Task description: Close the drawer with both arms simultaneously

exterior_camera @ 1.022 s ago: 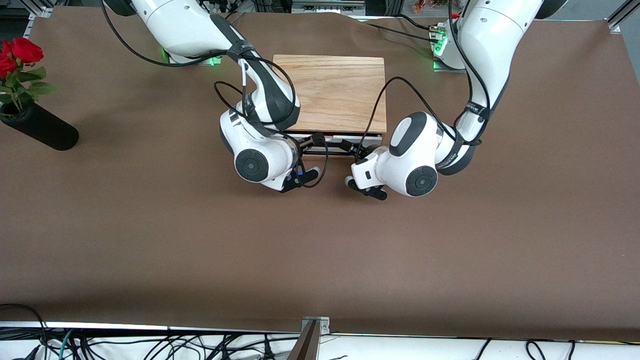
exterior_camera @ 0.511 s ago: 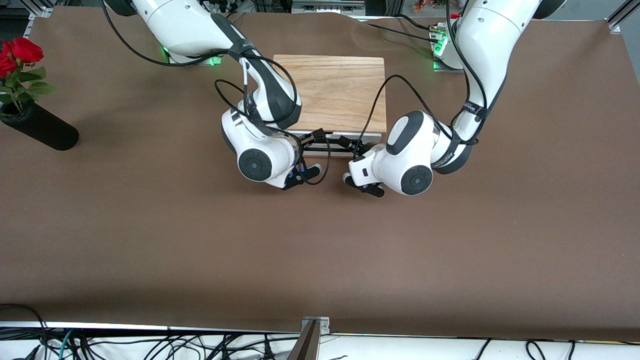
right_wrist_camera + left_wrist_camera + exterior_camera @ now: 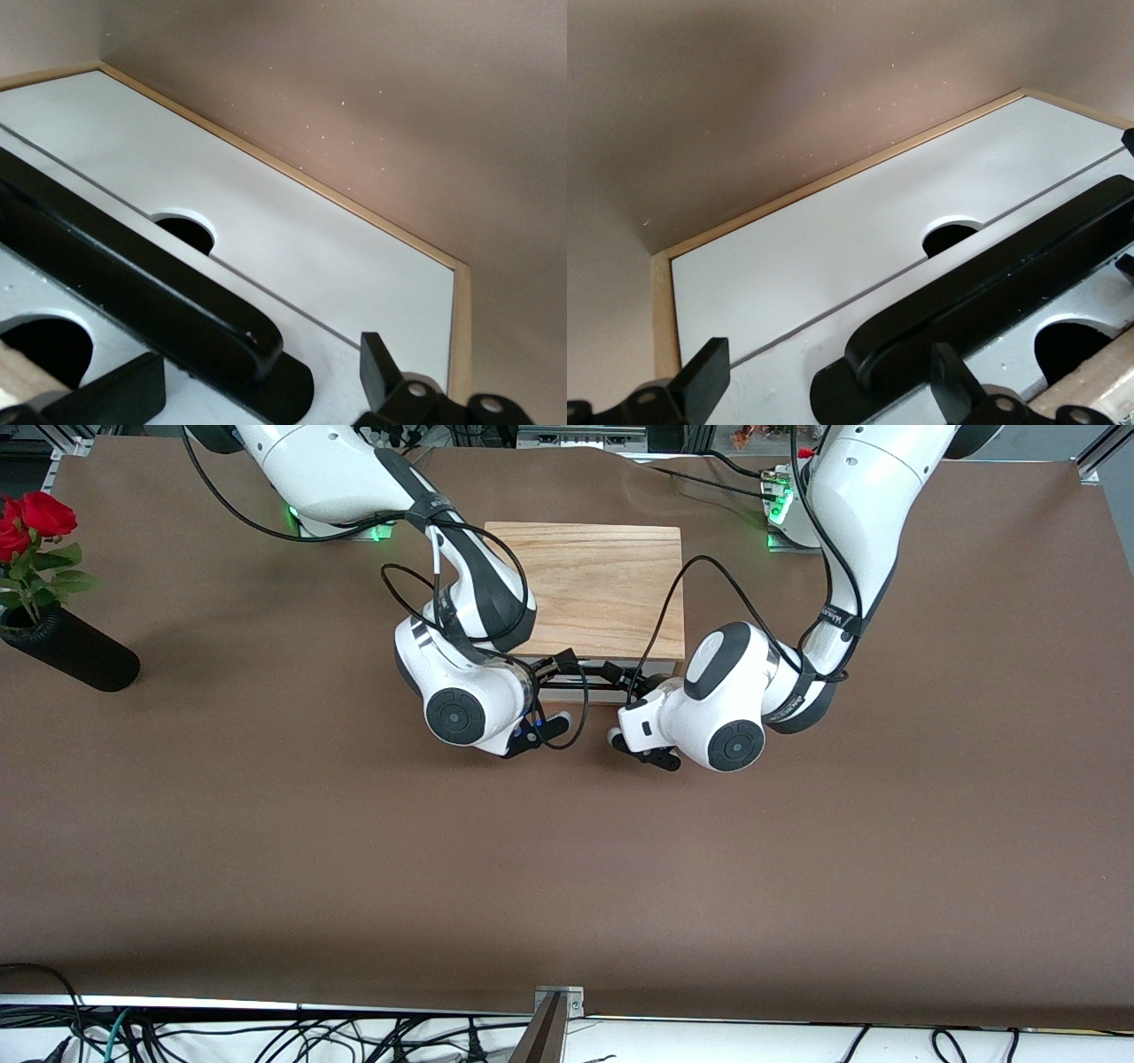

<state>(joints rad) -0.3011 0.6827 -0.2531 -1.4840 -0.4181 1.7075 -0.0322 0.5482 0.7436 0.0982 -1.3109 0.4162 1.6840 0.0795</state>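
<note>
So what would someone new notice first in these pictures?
Two white arms meet mid-table in front of a light-oak box, the left gripper and right gripper open around the drawer's black bar handle. The drawer looks almost shut. Red roses in a black vase stand at the right arm's end.

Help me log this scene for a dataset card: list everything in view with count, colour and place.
oak box: one, light wood, mid-table between the arms' bases.
drawer: one, white front with black bar handle, in the box's front; looks nearly or fully in.
vase: one, black, standing at the right arm's end of the table.
roses: red, green leaves, in the vase.
table: one, brown cover.
left end effector: black, open, at the handle.
right end effector: black, open, at the handle.
</note>
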